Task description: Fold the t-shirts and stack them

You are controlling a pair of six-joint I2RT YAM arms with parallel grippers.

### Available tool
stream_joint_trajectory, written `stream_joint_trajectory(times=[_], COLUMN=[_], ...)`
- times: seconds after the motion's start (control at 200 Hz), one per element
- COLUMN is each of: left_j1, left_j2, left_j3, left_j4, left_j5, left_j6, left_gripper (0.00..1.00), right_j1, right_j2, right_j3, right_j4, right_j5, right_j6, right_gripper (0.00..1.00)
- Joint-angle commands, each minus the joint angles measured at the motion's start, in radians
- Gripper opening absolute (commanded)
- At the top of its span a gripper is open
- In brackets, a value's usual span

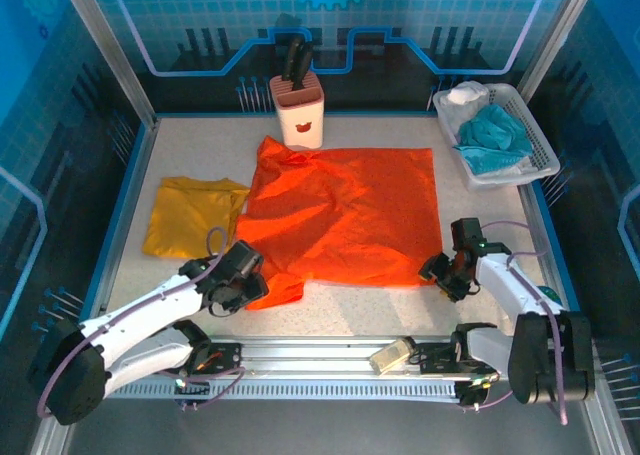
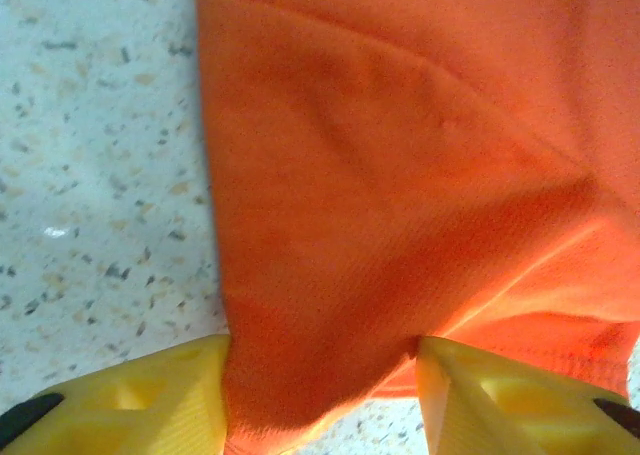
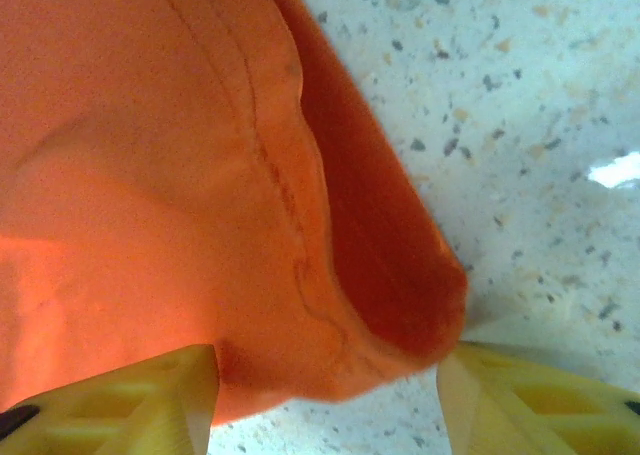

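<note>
On the speckled table (image 1: 400, 305), each hand has the orange shirt's (image 1: 345, 215) near edge between its open fingers.

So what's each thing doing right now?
orange shirt: spread flat, near corners between the fingers
yellow shirt: folded, lying left of the orange one
left hand: around the orange fabric
right hand: around the orange hem
white basket: holds teal and white cloths

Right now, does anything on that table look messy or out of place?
The orange shirt lies crooked and wrinkled, one sleeve bunched up against the knife block. Its near corners sit between the fingers of the left gripper and right gripper. The yellow shirt is folded, its edge under the orange one. Nothing looks spilled or broken.
</note>
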Motion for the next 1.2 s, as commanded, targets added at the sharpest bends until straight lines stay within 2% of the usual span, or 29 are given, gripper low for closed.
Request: stream_joint_trajectory(times=[0.0, 0.15, 0.315, 0.42, 0.575, 0.775, 0.966, 1.191], left_j1=[-0.005, -0.005, -0.004, -0.002, -0.002, -0.002, -0.003, -0.003], left_j2=[0.031, 0.069, 0.032, 0.032, 0.072, 0.150, 0.244, 0.262], left_j3=[-0.006, 0.009, 0.048, 0.086, 0.097, 0.085, 0.086, 0.070], left_j4=[0.051, 0.003, -0.130, -0.206, -0.178, -0.073, -0.022, 0.020], left_j5=[-0.028, -0.011, 0.001, -0.002, 0.019, 0.091, 0.107, 0.102], left_j6=[0.035, 0.055, 0.063, 0.073, 0.097, 0.111, 0.135, 0.131], left_gripper=[0.48, 0.47, 0.56, 0.57, 0.57, 0.49, 0.41, 0.30], right_j1=[-0.012, -0.014, -0.014, -0.014, -0.014, -0.014, -0.015, -0.014], right_j2=[0.035, 0.073, 0.073, 0.073, 0.099, 0.112, 0.087, 0.107], right_j3=[-0.018, -0.016, -0.020, -0.027, -0.008, 0.023, 0.032, 0.031], right_j4=[0.086, 0.127, 0.144, 0.159, 0.174, 0.148, 0.126, 0.143], right_j5=[0.005, -0.004, -0.004, 0.010, 0.014, 0.027, 0.054, 0.054], right_j6=[0.026, 0.024, 0.007, 0.006, -0.010, -0.038, -0.060, -0.069], right_gripper=[0.60, 0.56, 0.48, 0.42, 0.40, 0.41, 0.42, 0.40])
